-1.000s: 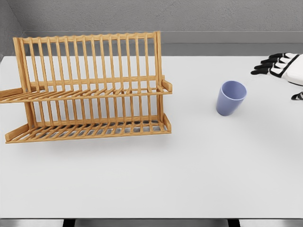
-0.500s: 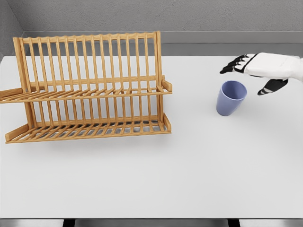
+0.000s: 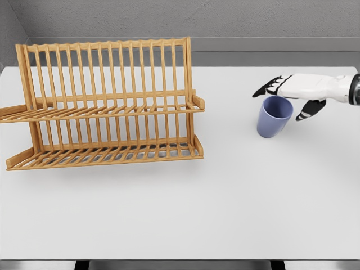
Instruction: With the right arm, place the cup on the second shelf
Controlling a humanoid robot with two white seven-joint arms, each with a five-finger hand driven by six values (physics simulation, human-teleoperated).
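No words, no numbers, no labels, no signs to read anywhere, none on the cup (image 3: 274,116), none on the wooden rack (image 3: 107,104), none on the tabletop (image 3: 225,202)

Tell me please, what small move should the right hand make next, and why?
Probably lower a little and close the fingers around the cup. The right hand is open over the cup's rim, fingers spread beyond its far side and thumb on the near right side, holding nothing. The cup stands on the table, well right of the wooden rack, so it must be grasped first.
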